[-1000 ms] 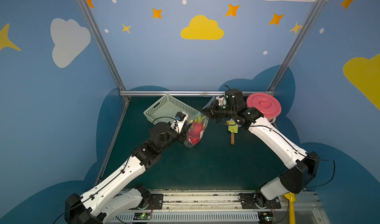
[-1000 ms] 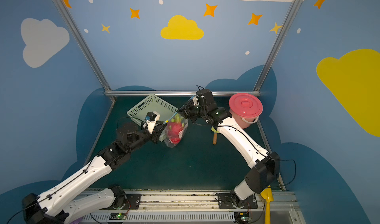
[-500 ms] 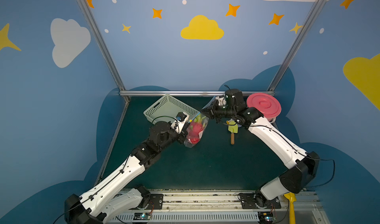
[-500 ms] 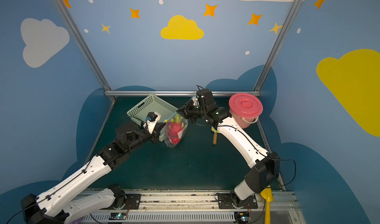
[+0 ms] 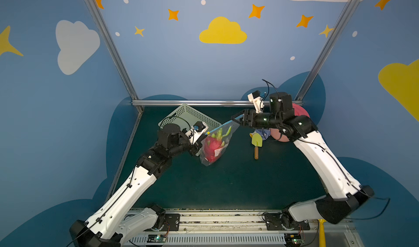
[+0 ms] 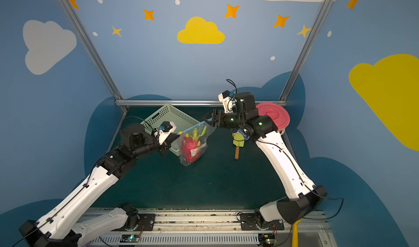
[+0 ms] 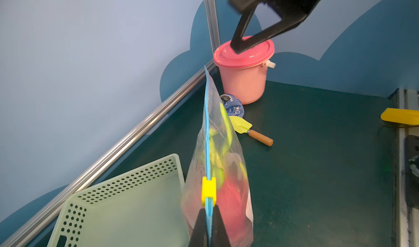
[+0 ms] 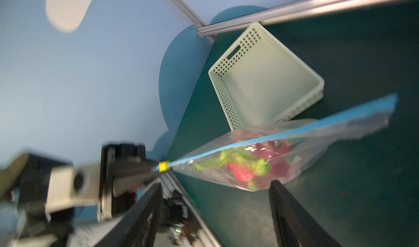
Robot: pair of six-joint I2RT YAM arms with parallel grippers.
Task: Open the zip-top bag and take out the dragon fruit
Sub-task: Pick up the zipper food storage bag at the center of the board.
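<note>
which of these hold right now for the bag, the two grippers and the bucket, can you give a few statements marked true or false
1. The left gripper is shut on the zip-top bag at its blue strip, just behind the yellow tab. True.
2. The right gripper is clamped on the bag. False: its jaws stand wide apart and grip nothing.
3. The dragon fruit lies in the green basket. False: it is inside the bag, which hangs beside the basket.
4. The pink bucket has its lid on. True.
</note>
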